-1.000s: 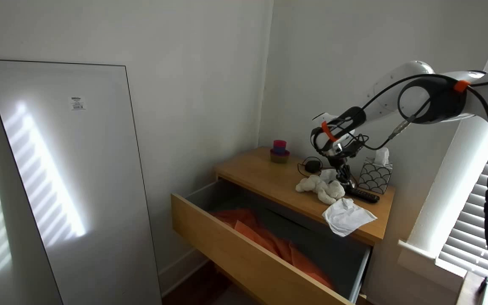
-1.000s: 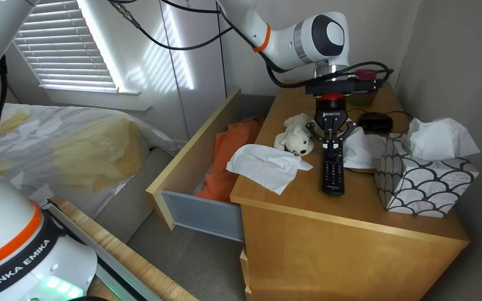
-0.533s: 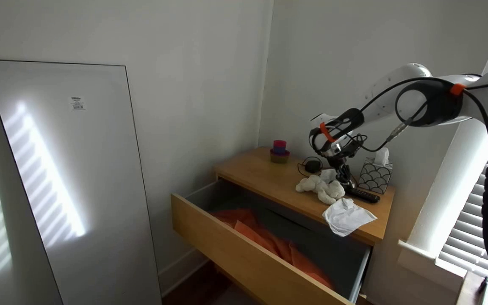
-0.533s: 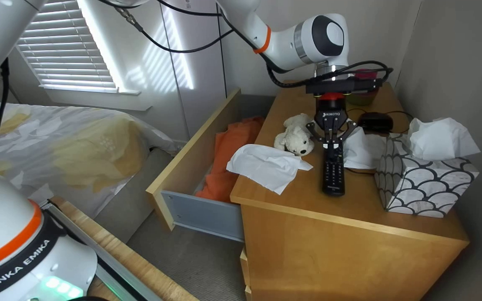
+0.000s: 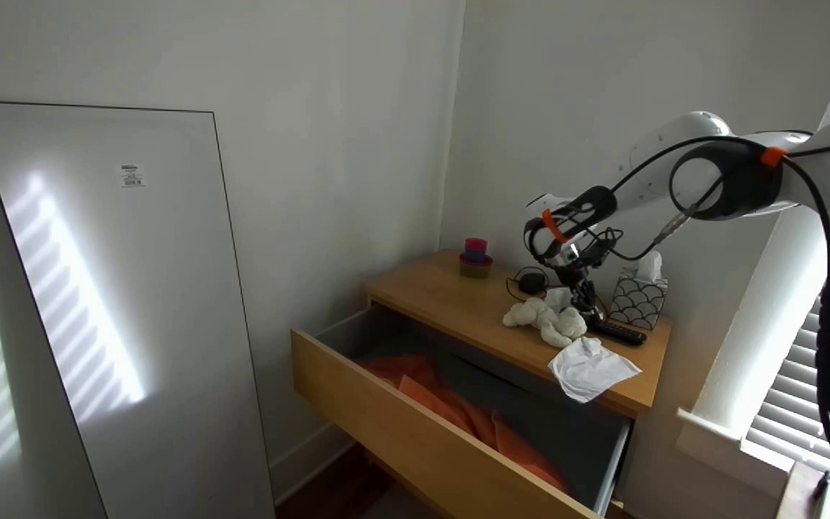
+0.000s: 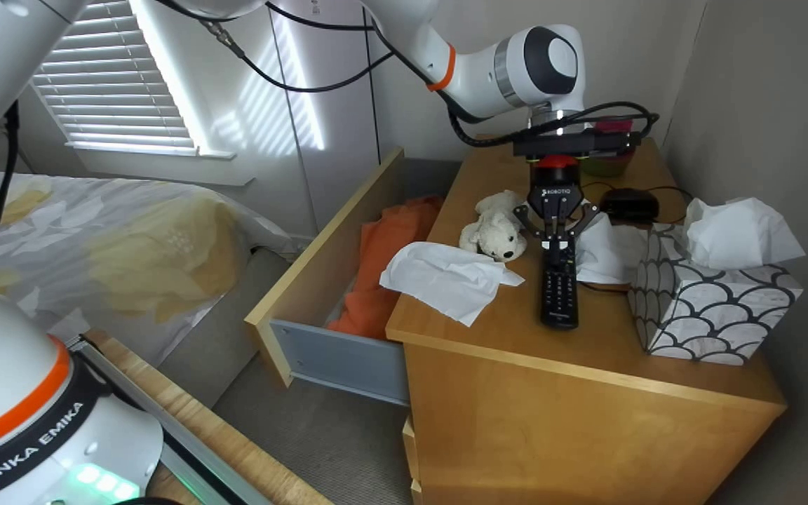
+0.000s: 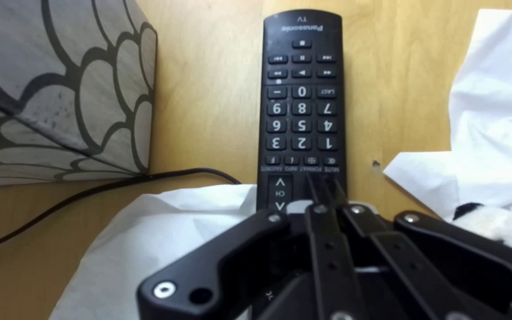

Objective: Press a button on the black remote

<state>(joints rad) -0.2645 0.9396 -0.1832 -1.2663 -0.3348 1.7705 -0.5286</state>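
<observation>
Dipped slightly since the earlier frame, the robot arm [image 6: 506, 73] aims its pincer [image 7: 325, 178] — closed to a narrow tip, holding nothing, likely to press just one of the buttons [image 7: 302, 126] — down at the black remote [image 7: 302, 80] on the table [image 6: 614, 333]

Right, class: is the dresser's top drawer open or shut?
Open: in both exterior views the top drawer juts from the dresser, orange cloth inside.

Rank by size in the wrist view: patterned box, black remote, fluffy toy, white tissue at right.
Largest: patterned box, though cut off by the frame and probably nearer the camera.
Middle: black remote and white tissue at right; they look too alike to rank.
Smallest: fluffy toy, with only a patch showing.
</observation>
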